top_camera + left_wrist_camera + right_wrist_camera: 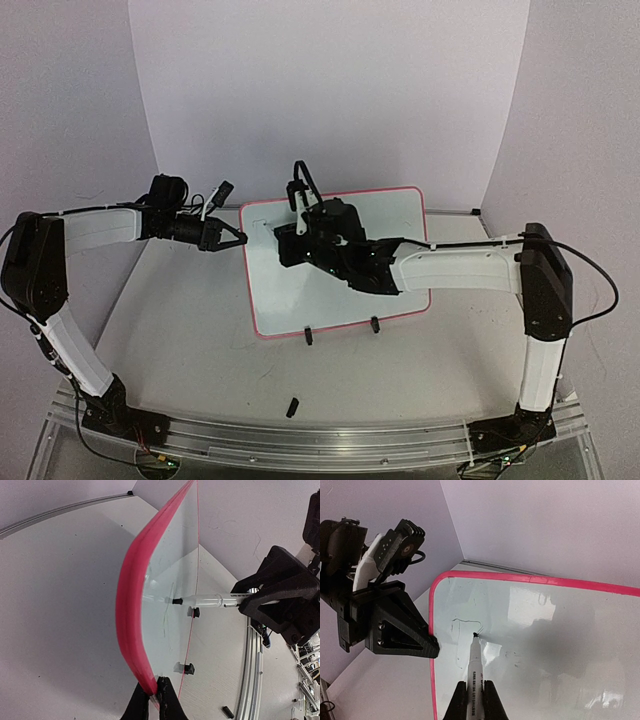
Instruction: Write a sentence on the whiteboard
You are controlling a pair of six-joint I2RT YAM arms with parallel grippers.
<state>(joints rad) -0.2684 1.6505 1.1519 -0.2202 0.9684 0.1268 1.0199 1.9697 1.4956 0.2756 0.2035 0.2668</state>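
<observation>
The whiteboard with its red-pink frame stands tilted at the table's middle on two black clip feet. My left gripper is shut on the board's left frame edge; the left wrist view shows its fingertips pinching the frame. My right gripper is shut on a white-barrelled marker. The marker's tip touches the board's upper left. Of the sentence, only a few thin strokes show beside the tip. The marker also shows in the left wrist view.
A small black marker cap lies on the table in front of the board. A metal rail runs along the near edge. Pale backdrop walls stand behind and at both sides.
</observation>
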